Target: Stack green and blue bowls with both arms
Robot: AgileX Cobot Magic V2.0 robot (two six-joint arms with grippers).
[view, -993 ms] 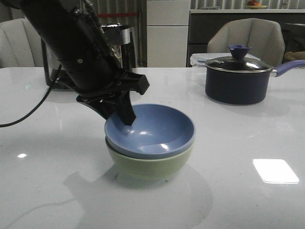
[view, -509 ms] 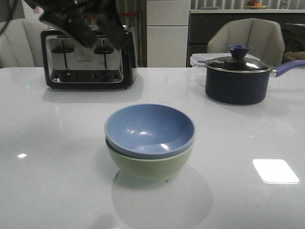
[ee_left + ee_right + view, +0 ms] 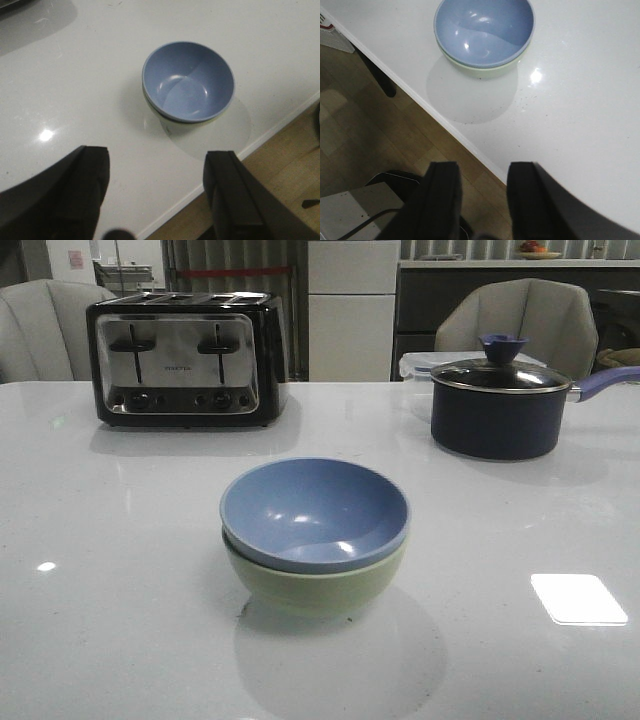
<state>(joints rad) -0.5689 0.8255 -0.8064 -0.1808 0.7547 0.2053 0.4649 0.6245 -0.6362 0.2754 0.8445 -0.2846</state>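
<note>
The blue bowl [image 3: 314,512] sits nested inside the green bowl [image 3: 316,586] at the middle of the white table [image 3: 120,570]. The stack also shows in the left wrist view, blue bowl [image 3: 188,81] over a sliver of green bowl [image 3: 170,120], and in the right wrist view, blue bowl [image 3: 484,30] over green bowl [image 3: 485,70]. My left gripper [image 3: 156,160] is open and empty, high above the table's near edge. My right gripper [image 3: 484,172] is open and empty, above the table's edge. Neither arm shows in the front view.
A black and silver toaster [image 3: 184,360] stands at the back left. A dark lidded saucepan [image 3: 497,405] with a purple handle stands at the back right. Chairs stand behind the table. Wooden floor [image 3: 380,130] lies beyond the table's near edge.
The left arm has let go of the blue bowl's rim, lifted up and away, and left the front view. The toaster behind it is now uncovered. The bowls have not moved.
</note>
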